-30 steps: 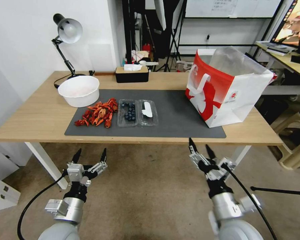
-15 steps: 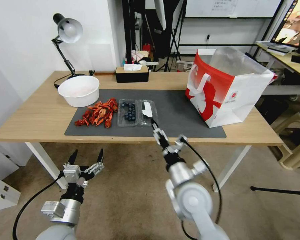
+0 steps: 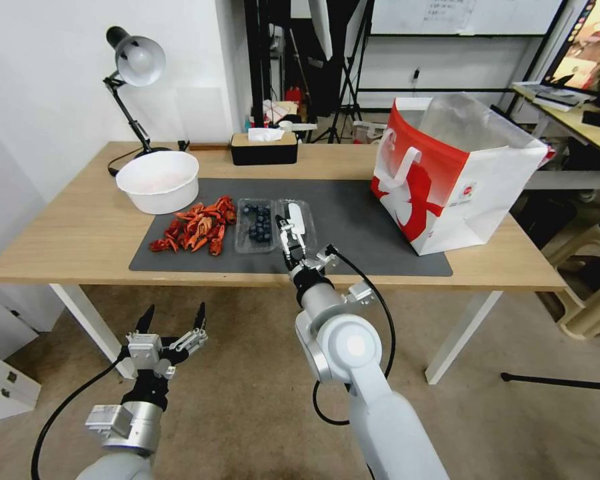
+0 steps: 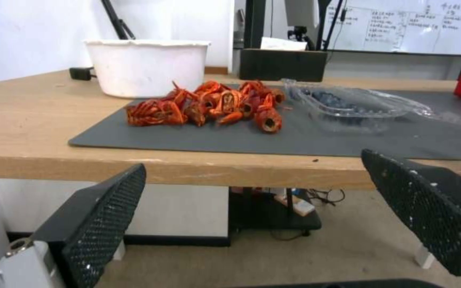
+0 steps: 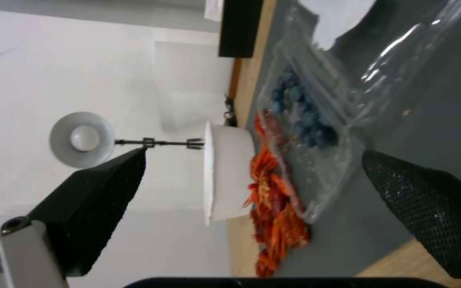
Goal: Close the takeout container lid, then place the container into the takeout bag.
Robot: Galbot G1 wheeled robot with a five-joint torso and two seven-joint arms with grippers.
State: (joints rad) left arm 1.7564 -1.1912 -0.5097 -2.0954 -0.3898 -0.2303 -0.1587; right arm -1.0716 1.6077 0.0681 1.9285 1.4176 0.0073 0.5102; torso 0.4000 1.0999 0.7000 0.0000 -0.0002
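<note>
The takeout container [image 3: 255, 225] lies open on the dark mat, with blueberries in its left half. The lid [image 3: 299, 223], bearing a white label, lies flat to the right of that half. My right gripper [image 3: 288, 239] is turned on its side and open, hovering at the near edge of the lid, close to the hinge. In the right wrist view the container [image 5: 316, 120] sits just ahead of the right gripper [image 5: 254, 156]. My left gripper [image 3: 172, 319] hangs open below the table's front edge, and the left wrist view shows the container [image 4: 348, 106] beyond this gripper [image 4: 252, 160]. The takeout bag [image 3: 457, 180] stands open at the table's right.
Red crayfish [image 3: 197, 230] lie left of the container, with a white bowl [image 3: 157, 180] behind them. A desk lamp [image 3: 135, 63] and a black tissue box [image 3: 263, 148] stand at the back. The dark mat [image 3: 360, 227] is bare between the container and the bag.
My right arm has swung from low on the right, up and leftward, bringing its gripper to the container's near edge. The left arm has barely moved.
</note>
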